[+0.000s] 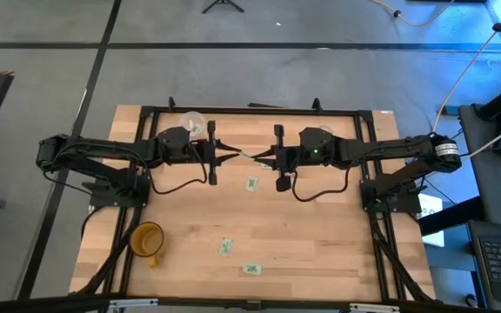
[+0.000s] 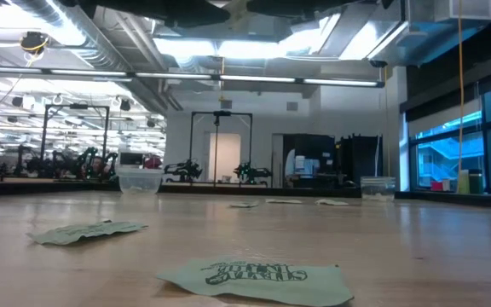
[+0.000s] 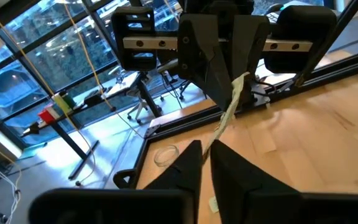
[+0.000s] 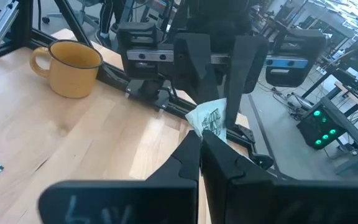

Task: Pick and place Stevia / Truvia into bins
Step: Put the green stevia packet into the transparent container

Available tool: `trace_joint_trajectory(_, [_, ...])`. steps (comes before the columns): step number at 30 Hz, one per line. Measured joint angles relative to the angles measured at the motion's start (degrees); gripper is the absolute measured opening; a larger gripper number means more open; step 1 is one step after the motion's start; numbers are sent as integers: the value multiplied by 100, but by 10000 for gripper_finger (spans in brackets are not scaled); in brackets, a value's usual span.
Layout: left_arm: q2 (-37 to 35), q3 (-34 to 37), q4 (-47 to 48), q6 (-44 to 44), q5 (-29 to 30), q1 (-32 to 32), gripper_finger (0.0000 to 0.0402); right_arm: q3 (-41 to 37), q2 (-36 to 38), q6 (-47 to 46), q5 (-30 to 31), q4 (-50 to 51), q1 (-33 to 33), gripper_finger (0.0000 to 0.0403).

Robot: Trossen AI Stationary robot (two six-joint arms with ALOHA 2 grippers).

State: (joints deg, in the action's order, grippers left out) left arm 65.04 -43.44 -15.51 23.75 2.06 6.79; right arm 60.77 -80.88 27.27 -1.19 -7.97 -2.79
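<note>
Midway above the table (image 1: 320, 235), left tool (image 1: 237, 155) and right tool (image 1: 257, 158) both pinch one sachet (image 1: 247, 156) between them. Handover step, seemingly; next, one tool must release.

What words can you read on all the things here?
Nearest packet on the table: green print shows upside down; it looks like a brand name, but I cannot read it for sure.
Packet held between both grippers: green print, too small to read.
Other packets on the table: too small to read.
Yellow mug: no words show.
Nothing else carries readable text.
</note>
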Motion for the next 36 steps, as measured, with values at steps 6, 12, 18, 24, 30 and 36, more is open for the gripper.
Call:
trace_joint_trajectory(6, [0,0,0,0,-30,0,3,0,0,6,0,-17,0,7])
trace_joint_trajectory(12, [0,-2,-2,0,-33,0,3,0,-2,-185,2,-57,0,8])
trace_joint_trajectory(18, [0,0,0,0,-35,0,2,0,-2,-313,2,-81,4,43])
trace_joint_trajectory(24, [-9,0,16,-2,65,0,2,-2,4,-321,158,-62,4,114])
trace_joint_trajectory(30, [-177,-2,647,-54,1343,187,2,-2,310,-603,711,570,2,145])
trace_joint_trajectory(36, [-260,-2,2020,-53,3243,694,2,-2,620,-903,1130,1136,0,146])
